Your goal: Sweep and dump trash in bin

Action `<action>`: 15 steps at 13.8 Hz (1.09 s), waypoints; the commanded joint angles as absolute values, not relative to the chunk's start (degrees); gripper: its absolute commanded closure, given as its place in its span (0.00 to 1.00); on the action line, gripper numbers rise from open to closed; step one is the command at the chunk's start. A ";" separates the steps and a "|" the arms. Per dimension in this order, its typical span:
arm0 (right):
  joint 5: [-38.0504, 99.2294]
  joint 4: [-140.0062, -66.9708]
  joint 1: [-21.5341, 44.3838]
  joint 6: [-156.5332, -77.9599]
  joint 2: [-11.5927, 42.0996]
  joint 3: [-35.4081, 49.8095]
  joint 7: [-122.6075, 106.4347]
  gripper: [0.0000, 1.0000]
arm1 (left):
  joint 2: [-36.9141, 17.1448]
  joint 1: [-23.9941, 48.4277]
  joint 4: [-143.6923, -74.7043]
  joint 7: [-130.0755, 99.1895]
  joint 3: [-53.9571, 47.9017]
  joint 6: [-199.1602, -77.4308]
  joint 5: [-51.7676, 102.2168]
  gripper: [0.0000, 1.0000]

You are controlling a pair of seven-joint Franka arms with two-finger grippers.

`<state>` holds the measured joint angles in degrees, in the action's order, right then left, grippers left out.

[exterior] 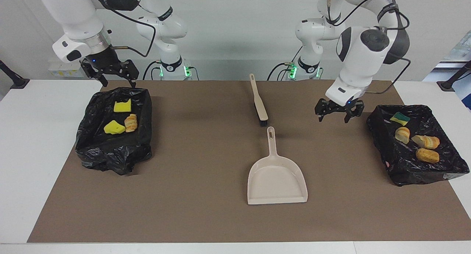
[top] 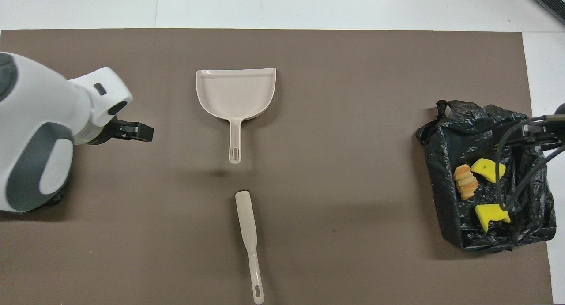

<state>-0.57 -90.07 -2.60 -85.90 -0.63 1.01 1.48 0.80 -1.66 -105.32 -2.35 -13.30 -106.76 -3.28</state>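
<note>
On the brown mat covering the desk (exterior: pixel 22 143), the dustpan (exterior: pixel 276 178) and brush (exterior: pixel 258 101) lay free. Both bins held the trash (exterior: pixel 417 142). Left hand (exterior: pixel 335 117) hung spread beside one bin (exterior: pixel 456 165); right hand (exterior: pixel 114 79) spread above the other bin (exterior: pixel 110 154). No writing was readable.

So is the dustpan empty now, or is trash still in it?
Empty. The dustpan lies flat on the brown mat, its tray bare in both views.

You're looking at a robot lab: two white arms (exterior: pixel 353 37) bolted by a bare white table (exterior: pixel 40 136) with a brown mat (exterior: pixel 206 154).
</note>
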 commanded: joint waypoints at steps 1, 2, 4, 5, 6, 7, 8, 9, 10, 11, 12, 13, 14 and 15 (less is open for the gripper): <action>0.53 -91.23 -2.99 -86.66 -1.49 1.23 2.29 0.00 | 3.43 -3.42 -101.11 0.08 -12.92 -100.32 -3.25 0.00; 0.53 -91.23 -2.99 -86.66 -1.49 1.23 2.29 0.00 | 3.34 -4.38 -97.42 1.04 -12.75 -97.41 -2.90 0.00; 0.53 -91.23 -2.99 -86.66 -1.49 1.23 2.29 0.00 | 2.81 -4.92 -91.61 4.29 -12.40 -93.01 -2.90 0.00; 0.53 -91.23 -2.99 -86.57 -1.49 1.23 2.29 0.00 | 2.73 -5.36 -90.36 5.44 -11.52 -92.29 -2.81 0.00; 0.53 -91.23 -2.99 -86.66 -1.49 1.23 2.29 0.00 | 2.72 -5.62 -90.18 5.80 -11.08 -92.11 -2.29 0.00; 0.53 -91.23 -2.99 -86.57 -1.49 1.23 2.29 0.00 | 2.72 -5.89 -90.18 5.80 -10.90 -92.02 -1.76 0.00; 0.53 -91.23 -2.99 -86.57 -1.49 1.23 2.29 0.00 | 2.64 -6.24 -90.09 5.71 -10.72 -91.85 -1.41 0.00; 0.53 -91.23 -2.99 -86.57 -1.49 1.23 2.29 0.00 | 2.29 -6.24 -89.39 5.71 -10.64 -90.98 -1.32 0.00; 0.53 -91.23 -2.99 -86.66 -1.49 1.23 2.29 0.00 | 1.50 -6.24 -87.73 5.71 -10.63 -89.49 -1.75 0.00; 0.53 -91.23 -2.99 -86.57 -1.49 1.23 2.29 0.00 | 0.62 -6.15 -85.97 5.71 -10.55 -88.34 -1.58 0.00; 0.53 -91.23 -2.99 -86.66 -1.49 1.23 2.29 0.00 | -0.08 -6.15 -84.83 5.71 -10.55 -87.29 -1.50 0.00; 0.53 -91.23 -2.99 -86.57 -1.49 1.23 2.37 0.00 | -0.26 -6.24 -84.21 5.71 -10.55 -86.14 -1.41 0.00; 0.53 -91.23 -2.99 -86.66 -1.49 1.23 2.29 0.00 | -0.35 -6.15 -84.20 5.71 -10.46 -85.61 -1.15 0.00; 0.53 -91.23 -2.99 -86.66 -1.49 1.23 2.29 0.00 | -0.35 -5.37 -84.11 5.71 -10.28 -85.69 -1.14 0.00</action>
